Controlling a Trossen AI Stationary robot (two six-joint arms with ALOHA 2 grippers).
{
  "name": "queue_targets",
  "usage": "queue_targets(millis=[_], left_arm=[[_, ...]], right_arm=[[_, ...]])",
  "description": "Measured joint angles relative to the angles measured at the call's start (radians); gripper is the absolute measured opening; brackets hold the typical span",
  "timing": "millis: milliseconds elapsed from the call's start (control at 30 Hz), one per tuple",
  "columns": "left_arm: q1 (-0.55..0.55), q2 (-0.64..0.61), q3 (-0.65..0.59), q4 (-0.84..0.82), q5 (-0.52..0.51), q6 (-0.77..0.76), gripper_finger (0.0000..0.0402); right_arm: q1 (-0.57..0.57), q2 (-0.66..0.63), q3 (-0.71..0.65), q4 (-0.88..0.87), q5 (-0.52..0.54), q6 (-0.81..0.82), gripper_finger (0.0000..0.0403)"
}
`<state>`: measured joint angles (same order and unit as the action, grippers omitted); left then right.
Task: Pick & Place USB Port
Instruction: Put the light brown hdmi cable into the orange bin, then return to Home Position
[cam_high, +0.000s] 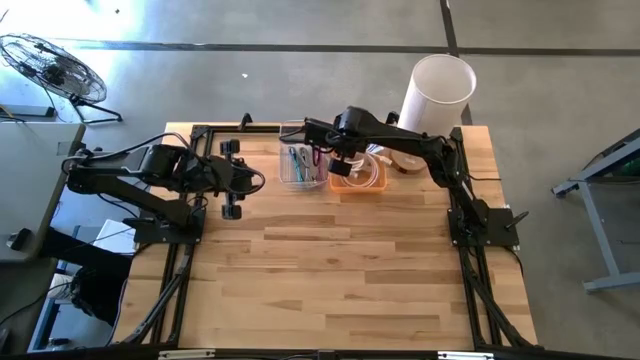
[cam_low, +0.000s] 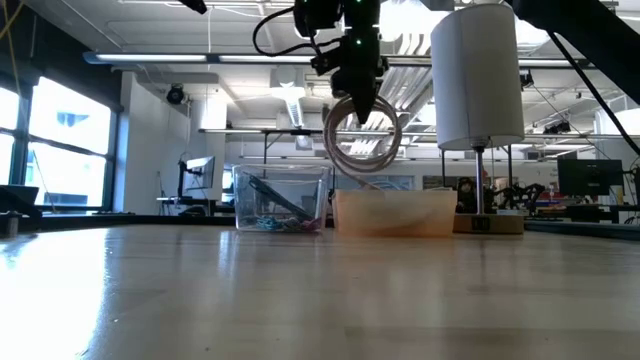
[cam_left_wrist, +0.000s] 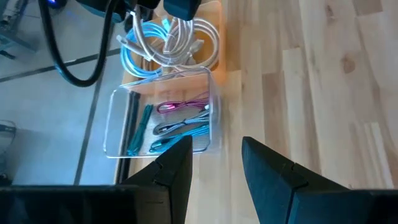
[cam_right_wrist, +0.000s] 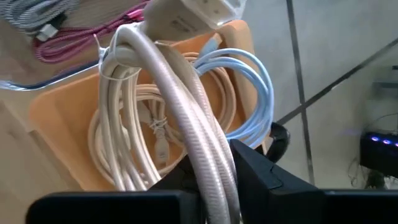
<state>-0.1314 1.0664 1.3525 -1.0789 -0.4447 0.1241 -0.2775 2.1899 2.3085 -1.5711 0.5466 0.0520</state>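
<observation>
One coiled white cable (cam_low: 362, 138) hangs vertically, loop downward, pinched in the right hand (cam_low: 361, 105) above the orange bin (cam_low: 395, 212).

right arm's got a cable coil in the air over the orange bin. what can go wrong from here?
1. The right gripper pinches only one strand of the coiled white cable, so the coil could slip or swing.
2. The coil hangs just above the orange bin, where more cables lie; it may snag them.
3. The clear bin sits right beside it; a sideways move could bump it.
</observation>
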Motion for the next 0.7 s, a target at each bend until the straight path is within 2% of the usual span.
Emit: queue_targets(millis=[267, 467, 600, 700], left_arm=[[0.000, 0.000, 0.000, -0.002, 0.030, -0.001, 0.0136], [0.000, 0.000, 0.000, -0.011, 0.047, -0.001, 0.0136], [0.000, 0.000, 0.000, -0.027, 0.047, -0.001, 0.0136], [0.000, 0.000, 0.000, -0.026, 0.047, 0.000, 0.0136]], right_arm=[[-0.006, 0.000, 0.000, 0.000, -0.053, 0.000, 0.0067], [-0.006, 0.000, 0.000, 0.000, -0.085, -0.005, 0.0097], [-0.004, -0.001, 0.000, 0.000, -0.062, -0.006, 0.0127], [0.007, -0.001, 0.000, 0.000, 0.006, -0.005, 0.0145]])
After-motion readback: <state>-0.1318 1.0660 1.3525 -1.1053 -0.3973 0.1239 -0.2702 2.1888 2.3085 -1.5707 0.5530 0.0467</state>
